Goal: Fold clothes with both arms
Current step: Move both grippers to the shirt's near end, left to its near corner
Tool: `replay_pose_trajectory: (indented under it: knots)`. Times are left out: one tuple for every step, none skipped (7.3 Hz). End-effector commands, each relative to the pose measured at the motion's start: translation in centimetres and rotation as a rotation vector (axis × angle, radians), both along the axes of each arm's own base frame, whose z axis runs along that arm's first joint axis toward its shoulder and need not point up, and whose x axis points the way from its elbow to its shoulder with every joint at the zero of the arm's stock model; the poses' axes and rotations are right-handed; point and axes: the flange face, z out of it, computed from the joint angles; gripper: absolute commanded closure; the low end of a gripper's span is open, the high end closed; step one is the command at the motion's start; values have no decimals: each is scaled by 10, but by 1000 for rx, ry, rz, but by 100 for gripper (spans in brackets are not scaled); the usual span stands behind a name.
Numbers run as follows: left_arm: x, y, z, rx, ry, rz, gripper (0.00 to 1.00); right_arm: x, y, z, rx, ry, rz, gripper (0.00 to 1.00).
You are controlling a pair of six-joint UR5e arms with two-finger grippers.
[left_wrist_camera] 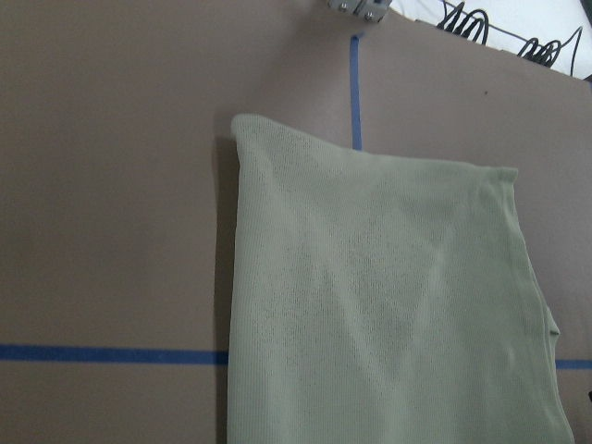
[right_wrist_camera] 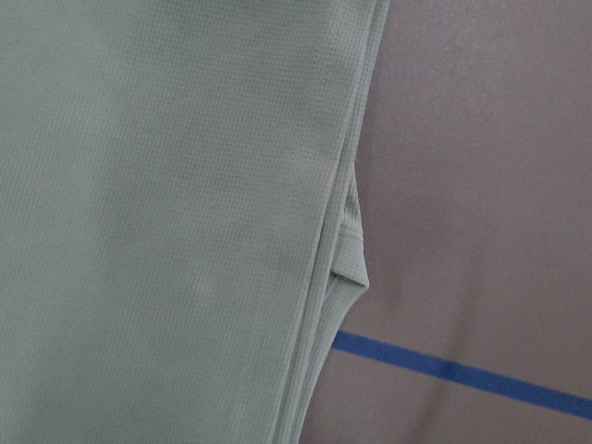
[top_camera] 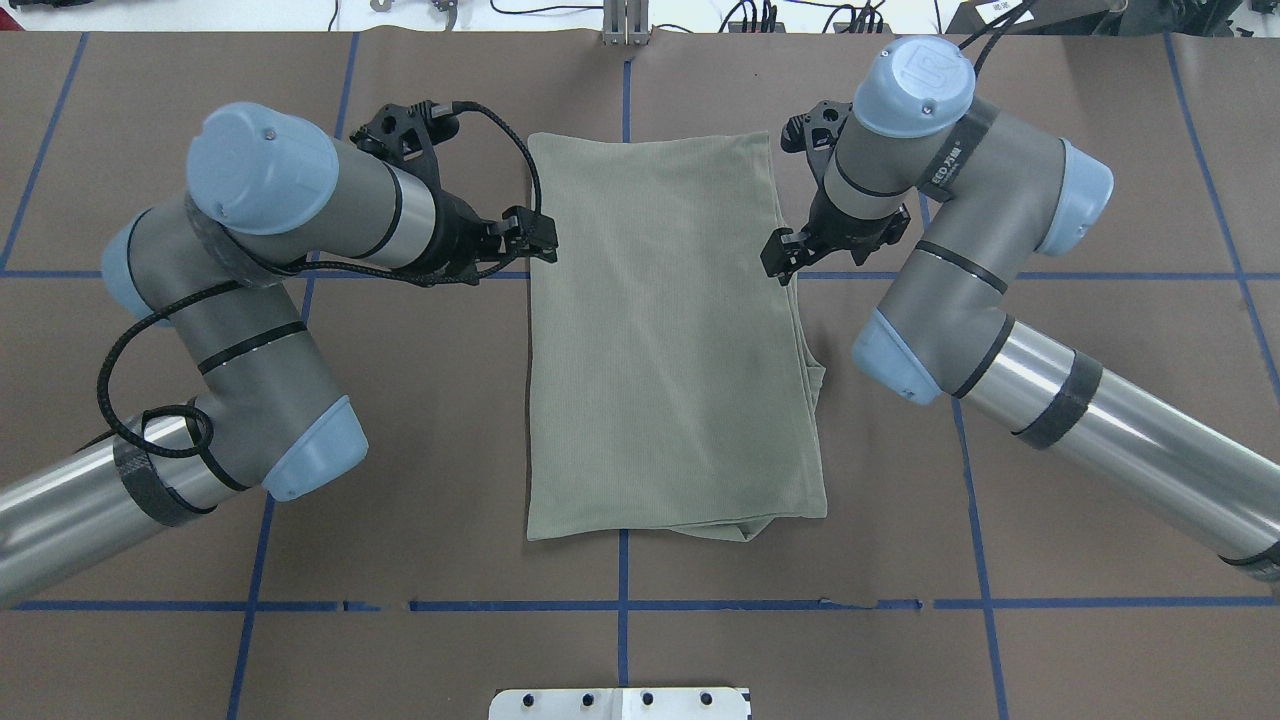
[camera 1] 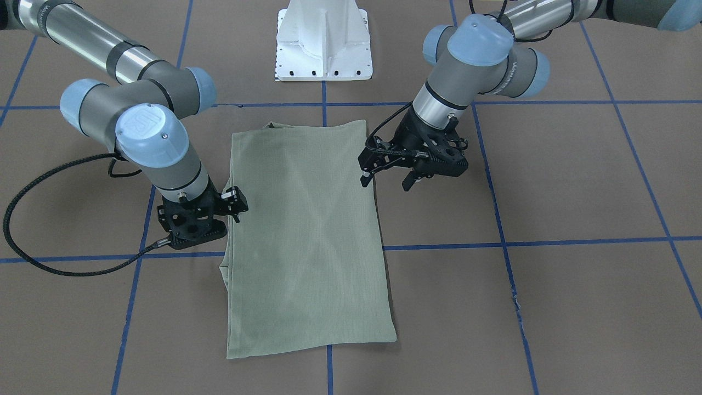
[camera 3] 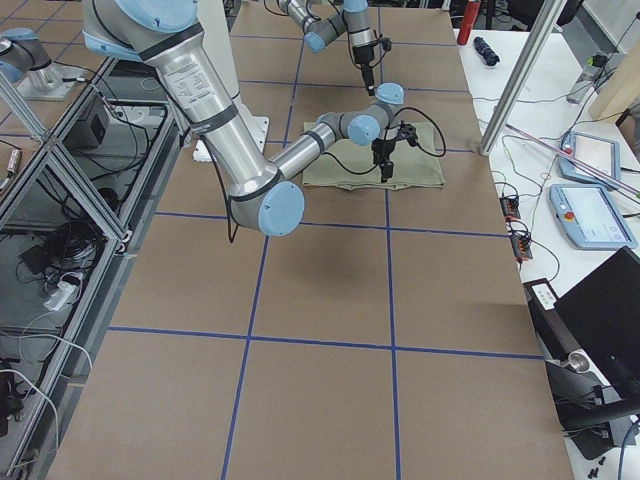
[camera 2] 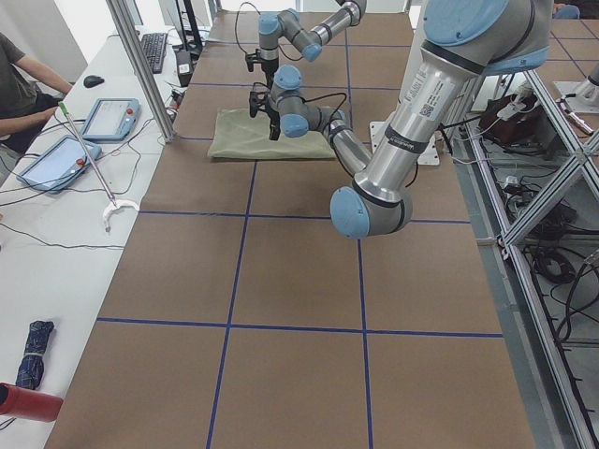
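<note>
The sage-green ribbed shirt (top_camera: 660,340) is seen lying flat in the middle of the brown table (top_camera: 1150,90), already reduced to a long narrow rectangle with no sleeve left out. Its length runs away from the robot, and a blue tape line (top_camera: 623,620) runs under it lengthwise. Along the edge on the robot's right, stacked layers (right_wrist_camera: 338,250) are shown slightly stepped, and a little under-layer is also seen peeking out at the end nearest the robot. The left gripper (camera 1: 386,180) is held at the shirt's left long edge, towards the far end, with its jaws clearly spread and nothing between them. Its fingertips are held clear above the cloth. The right gripper (camera 1: 235,204) is placed at the opposite long edge, roughly level with the left one. Its jaws appear to be apart as well, and no fabric is seen caught in them, though this is less plainly shown. The side folds are judged to be done and the crosswise fold to be in hand. For that, both edges would need to be pinched at matching points and the far end carried over towards the near end. On the right, every stepped layer would have to be taken together, or the stack may be pulled askew.
</note>
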Motion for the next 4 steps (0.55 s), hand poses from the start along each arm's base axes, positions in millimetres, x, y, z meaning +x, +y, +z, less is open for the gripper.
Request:
replay_pose_trajectory:
  knots:
    - [47,62,3,-207,43,38,0,40,61,-2,-16,-58,38,0]
    - [65,96,7,-296,40,58,0,43,86,-9,-43,-84,50,0]
    - [89,126,16,-342,6,31,2,41,100,-13,-69,-100,54,0]
    - [102,140,21,-350,-46,11,2,42,104,-13,-79,-105,54,0]
